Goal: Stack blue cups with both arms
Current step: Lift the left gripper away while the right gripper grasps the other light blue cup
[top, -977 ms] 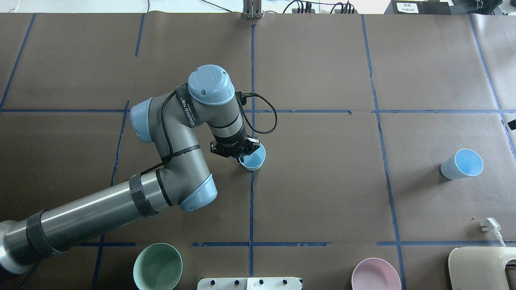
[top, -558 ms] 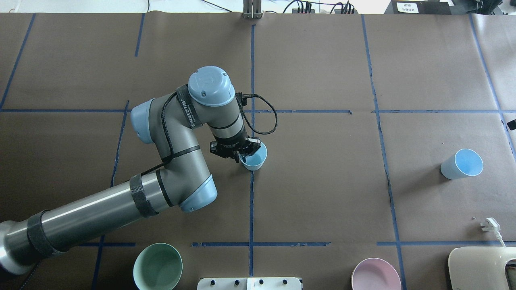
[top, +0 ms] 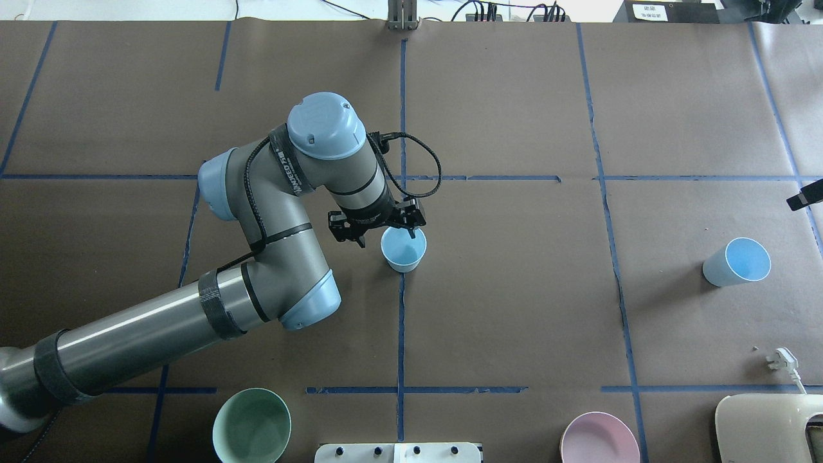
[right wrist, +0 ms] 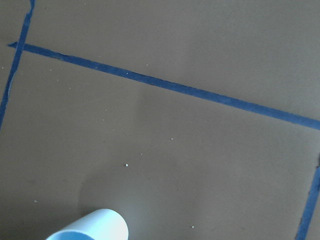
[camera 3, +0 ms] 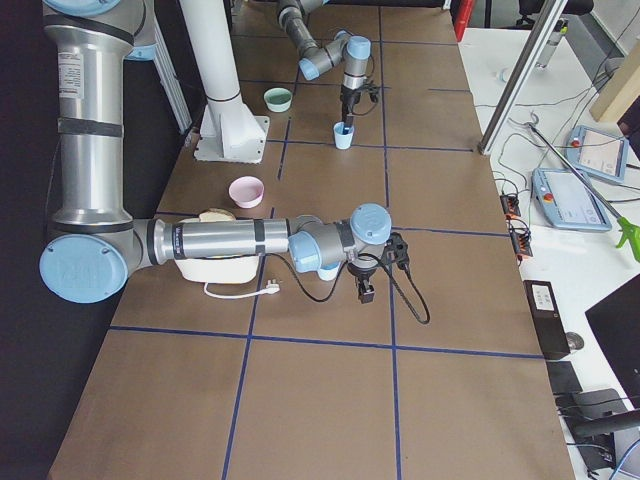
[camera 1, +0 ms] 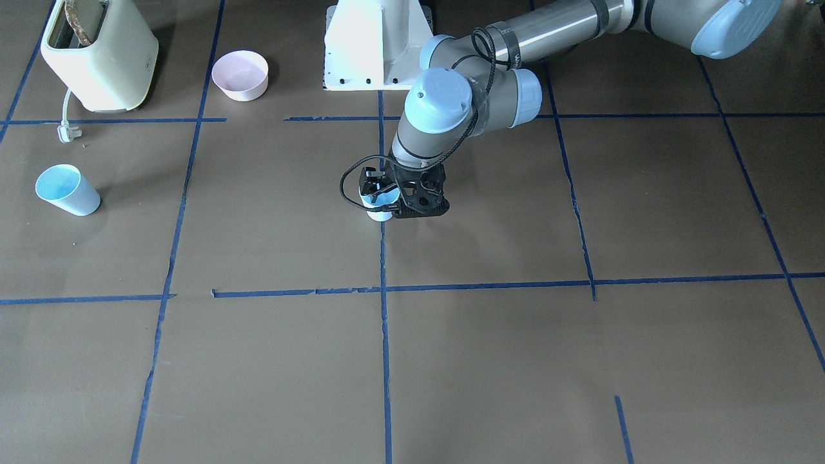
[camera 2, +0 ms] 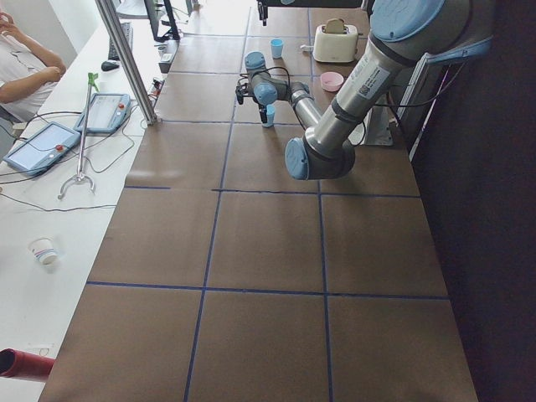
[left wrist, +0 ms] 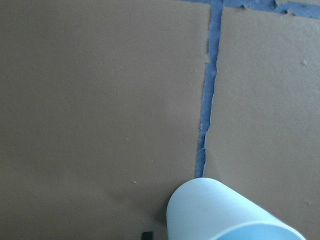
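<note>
Hanging over the middle of the brown-papered surface [top: 514, 308], the left arm [top: 283, 225] points the left pincer [top: 386, 236] straight down beside the first blue cup [top: 404, 252]. Its two black fingers stand well apart and grip nothing. In the overhead view one fingertip [top: 411, 231] seems to lie over the cup's far rim, though whether it touches is hard to judge from above. That cup stands upright, mouth up, on a blue tape line [top: 400, 321] that runs toward the robot.

The second blue cup [top: 737, 262] stands upright well apart from the first, toward the robot's right end of the surface. The right arm [camera 3: 220, 240] reaches low over the surface on that side, and the right pincer [camera 3: 365, 292] points down. It is fully open, though only the side view shows it properly. Its wrist camera catches the second cup's rim at the bottom edge.

A mint-green bowl [top: 252, 426] and a pink bowl [top: 598, 440] sit along the robot's edge, with a cream toaster [camera 1: 97, 55] near the pink one.
</note>
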`<state>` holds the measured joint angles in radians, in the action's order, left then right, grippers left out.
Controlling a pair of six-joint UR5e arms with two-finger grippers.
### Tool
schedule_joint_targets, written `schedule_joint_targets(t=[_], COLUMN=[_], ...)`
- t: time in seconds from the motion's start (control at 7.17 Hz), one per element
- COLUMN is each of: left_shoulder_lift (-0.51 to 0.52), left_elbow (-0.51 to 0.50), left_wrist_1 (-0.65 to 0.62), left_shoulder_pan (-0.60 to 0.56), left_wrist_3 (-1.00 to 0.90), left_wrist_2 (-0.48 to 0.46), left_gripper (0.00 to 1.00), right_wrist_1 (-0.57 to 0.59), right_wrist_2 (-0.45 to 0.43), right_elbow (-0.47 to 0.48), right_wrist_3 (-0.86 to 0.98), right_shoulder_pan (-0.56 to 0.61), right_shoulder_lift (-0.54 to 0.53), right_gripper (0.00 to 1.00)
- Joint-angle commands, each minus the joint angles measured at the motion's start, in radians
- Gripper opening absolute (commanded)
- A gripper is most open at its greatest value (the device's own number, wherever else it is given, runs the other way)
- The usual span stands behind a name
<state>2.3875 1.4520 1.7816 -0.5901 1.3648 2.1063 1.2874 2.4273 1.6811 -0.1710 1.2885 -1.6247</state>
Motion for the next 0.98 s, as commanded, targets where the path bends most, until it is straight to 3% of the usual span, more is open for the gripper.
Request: schedule_joint_targets(t=[0.0,0.14,0.42,0.84], left_shoulder_lift=[-0.081,-0.108,-0.122,-0.128], left_elbow=[0.162,0.197,0.199,0.199], left_wrist_1=[-0.001,0.001,0.004,0.007], left_shoulder_pan=[-0.103,-0.147,-0.151,-0.149], left_wrist_3=[0.008,0.007,0.002,0.000], left_wrist_2=[0.068,0.130,0.138,0.136], left_gripper=[1.00,1.00,1.00,1.00], right_wrist_1=[-0.087,-0.144,-0.203,-0.203], right_wrist_2=[-0.002,-0.001,-0.008,0.003], right_elbow=[0.005,0.005,-0.010,-0.020], right_wrist_3=[-0.116,-0.158,-0.240,-0.243], right_shoulder_pan=[-0.087,-0.109,-0.176,-0.184], right_shoulder_lift=[-0.016,-0.052,-0.072,-0.090], right_gripper=[1.00,1.00,0.99,0.99])
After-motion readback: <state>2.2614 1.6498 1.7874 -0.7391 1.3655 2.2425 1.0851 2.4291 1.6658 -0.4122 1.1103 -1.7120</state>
